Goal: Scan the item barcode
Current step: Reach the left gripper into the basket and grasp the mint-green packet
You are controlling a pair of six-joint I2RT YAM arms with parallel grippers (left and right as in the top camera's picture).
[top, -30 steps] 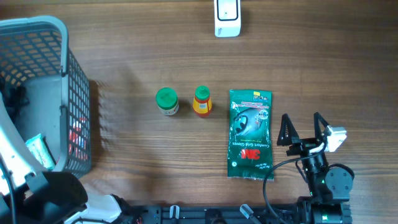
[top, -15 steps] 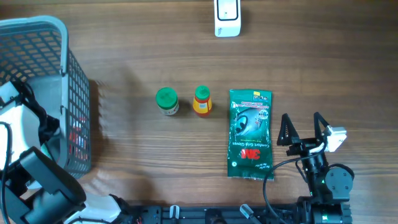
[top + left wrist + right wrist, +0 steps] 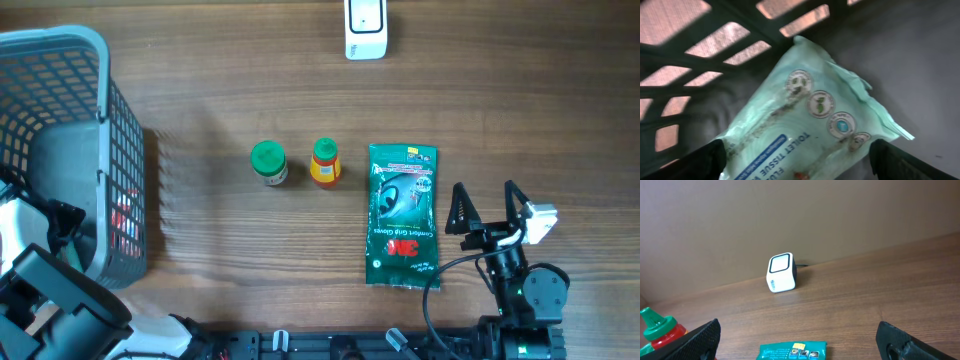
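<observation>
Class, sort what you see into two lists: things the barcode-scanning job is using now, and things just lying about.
In use: white box-shaped scanner; grey plastic mesh basket; pale green toilet tissue packet inside it; left gripper, open over the packet.

Lying about: green-lidded jar; red bottle with green cap; dark green glove packet; right gripper, open.

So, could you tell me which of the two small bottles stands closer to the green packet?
The red bottle with the pointed green cap, right beside the green packet; the green-lidded jar stands beyond it, farther from the packet.
</observation>
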